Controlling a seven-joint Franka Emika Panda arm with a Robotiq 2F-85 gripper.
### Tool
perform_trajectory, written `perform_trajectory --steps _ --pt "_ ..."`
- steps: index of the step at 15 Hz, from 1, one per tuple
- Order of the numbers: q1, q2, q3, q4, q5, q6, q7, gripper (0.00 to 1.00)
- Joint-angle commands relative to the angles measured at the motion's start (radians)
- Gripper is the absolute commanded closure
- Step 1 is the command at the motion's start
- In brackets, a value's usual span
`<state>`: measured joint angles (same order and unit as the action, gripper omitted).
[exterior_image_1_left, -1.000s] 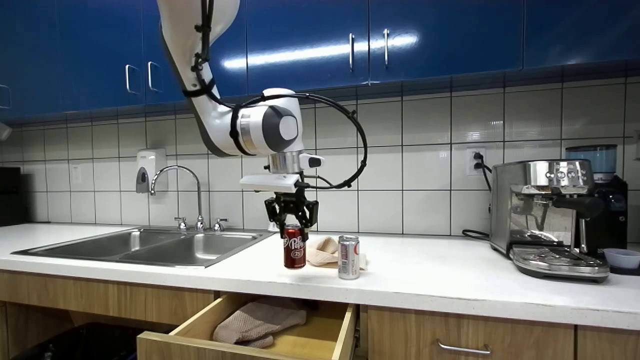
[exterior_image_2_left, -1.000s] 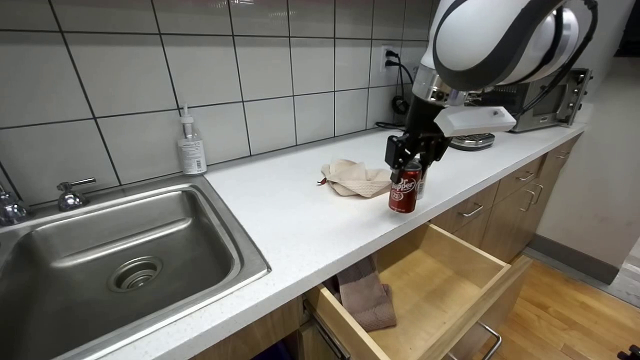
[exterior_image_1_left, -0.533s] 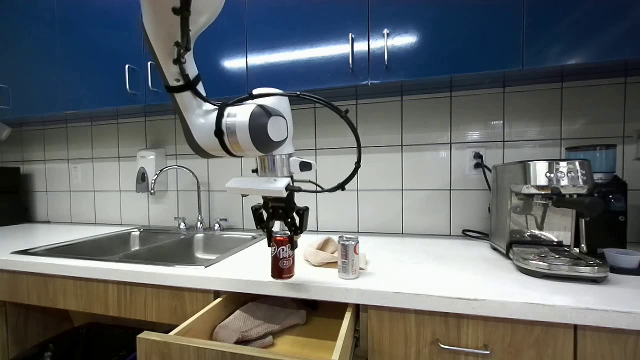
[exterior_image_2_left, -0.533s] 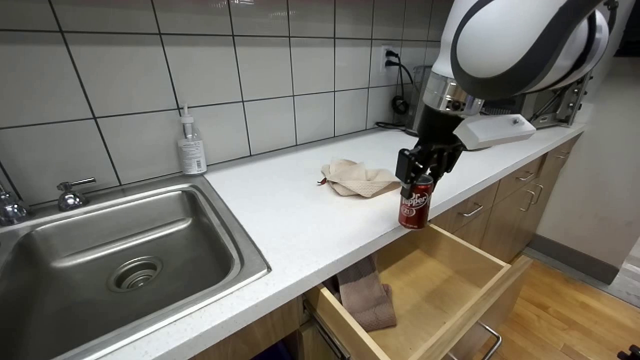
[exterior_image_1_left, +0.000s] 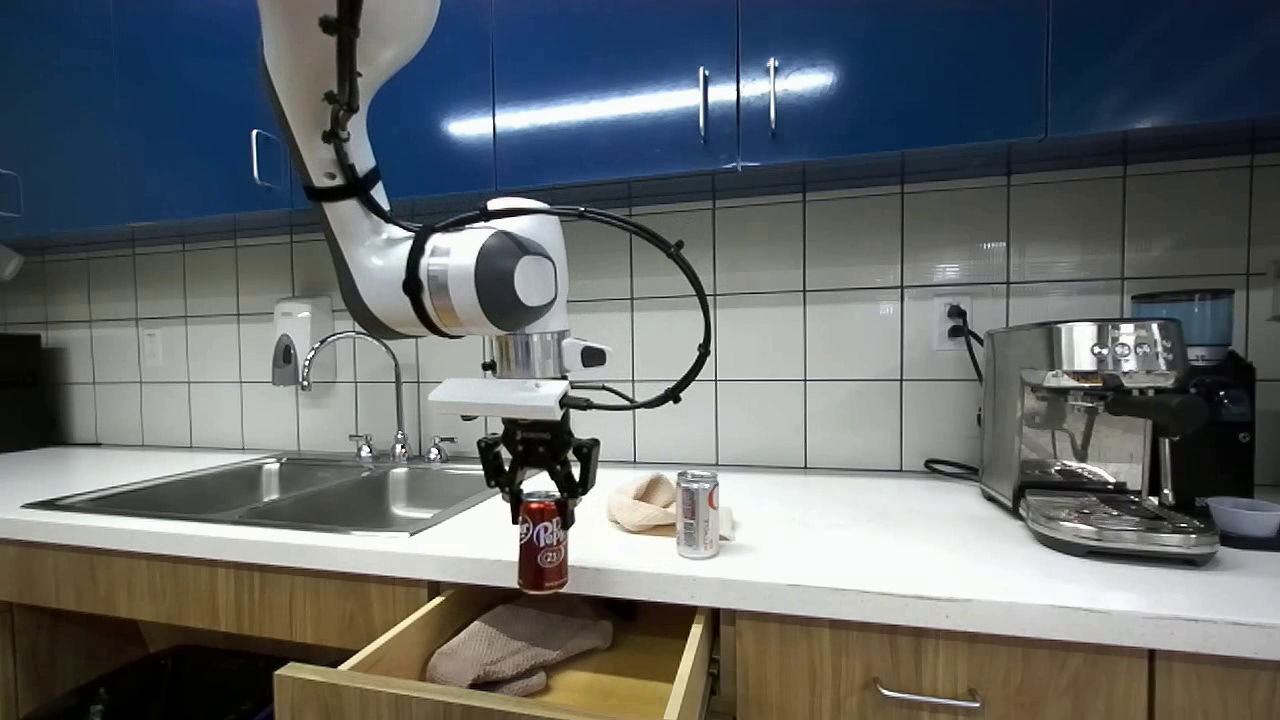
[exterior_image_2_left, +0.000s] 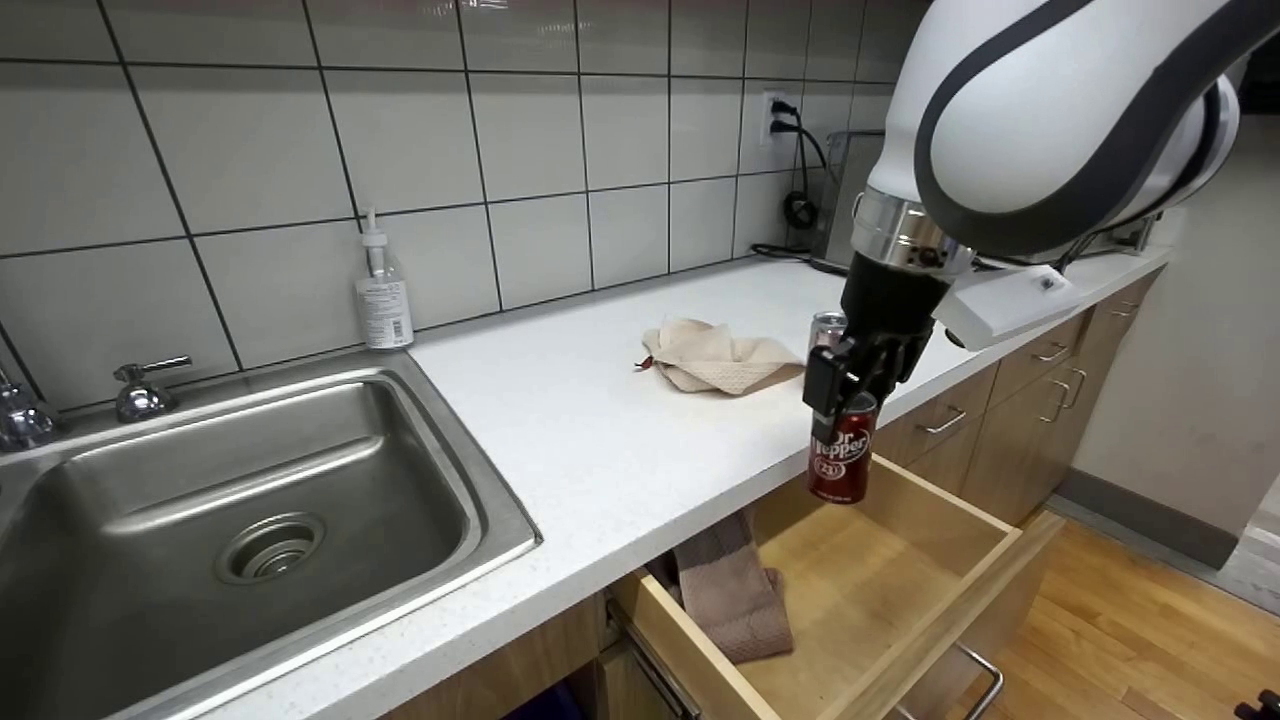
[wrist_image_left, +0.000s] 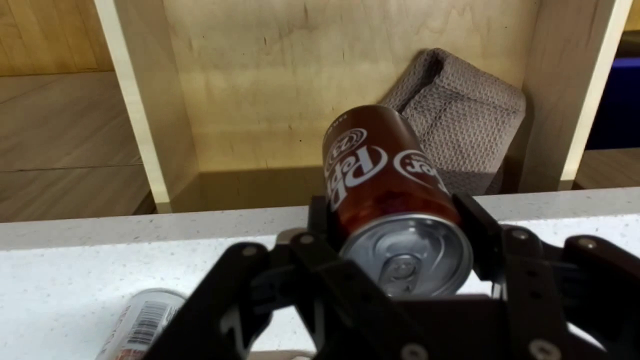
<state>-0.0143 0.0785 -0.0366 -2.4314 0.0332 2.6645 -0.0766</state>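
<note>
At the left in an exterior view, the sink (exterior_image_1_left: 300, 493) sits in the counter (exterior_image_1_left: 870, 540), the faucet (exterior_image_1_left: 399, 395) at its back. Then comes the arm (exterior_image_1_left: 378, 270): it reaches in from the top, slopes down and to the right, bends, and runs on nearly level to the wrist (exterior_image_1_left: 530, 355), which turns straight down. A white block (exterior_image_1_left: 500, 398) juts left below the wrist and a cable (exterior_image_1_left: 707, 318) loops out to the right. Underneath is the pulled-out drawer (exterior_image_1_left: 345, 692), a brown cloth (exterior_image_1_left: 530, 638) crumpled inside. Over the drawer, the gripper (exterior_image_1_left: 542, 512) points down in both exterior views, jaws clamped on both sides of the red can (exterior_image_1_left: 543, 562) near its top. The red can hangs upright just in front of the counter's edge; in the wrist view it partly hides the brown cloth. Further right on the counter are the beige cloth (exterior_image_1_left: 640, 503) and, just in front of it, the silver can (exterior_image_1_left: 697, 517), standing upright. The coffee machine (exterior_image_1_left: 1085, 425) is well apart at the right.
</note>
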Motion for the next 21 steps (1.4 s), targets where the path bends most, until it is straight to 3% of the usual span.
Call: perform_trajectory --steps 1,21 --pt "-0.005 -0.015 0.016 -0.032 0.007 0.037 -0.053 0.62" --pt "0.013 0.054 0.054 -0.08 -0.023 0.064 -0.083 0.62"
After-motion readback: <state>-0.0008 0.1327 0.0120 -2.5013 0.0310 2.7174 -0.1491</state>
